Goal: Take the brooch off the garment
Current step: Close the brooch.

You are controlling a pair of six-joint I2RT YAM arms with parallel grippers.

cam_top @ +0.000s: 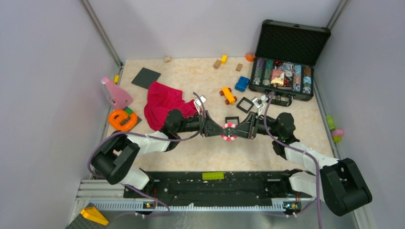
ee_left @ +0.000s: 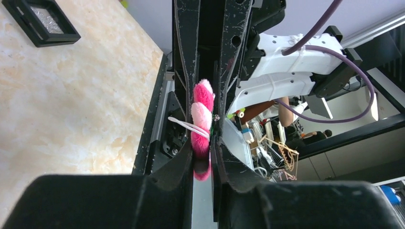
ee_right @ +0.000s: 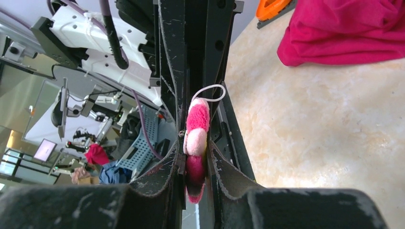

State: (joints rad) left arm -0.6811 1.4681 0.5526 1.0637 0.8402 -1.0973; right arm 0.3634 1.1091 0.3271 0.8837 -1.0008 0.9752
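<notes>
The brooch (cam_top: pixel 229 131) is a small round pink-and-white flower disc held above the table's middle, apart from the crimson garment (cam_top: pixel 165 103) that lies crumpled at the left. My left gripper (cam_top: pixel 220 130) and right gripper (cam_top: pixel 237 131) meet tip to tip and both are shut on it from opposite sides. In the left wrist view the fluffy brooch (ee_left: pixel 202 125) stands edge-on between the fingers, with a white loop. In the right wrist view the brooch (ee_right: pixel 196 143) is likewise pinched edge-on, and the garment (ee_right: pixel 344 31) lies at the upper right.
An open black case (cam_top: pixel 286 67) of chips stands at the back right. An orange ring toy (cam_top: pixel 122 119) and pink piece (cam_top: pixel 116 93) are at the left. An orange toy car (cam_top: pixel 228 95), blue block (cam_top: pixel 242 84), black frames (cam_top: pixel 246 104) and a grey baseplate (cam_top: pixel 146 78) lie behind.
</notes>
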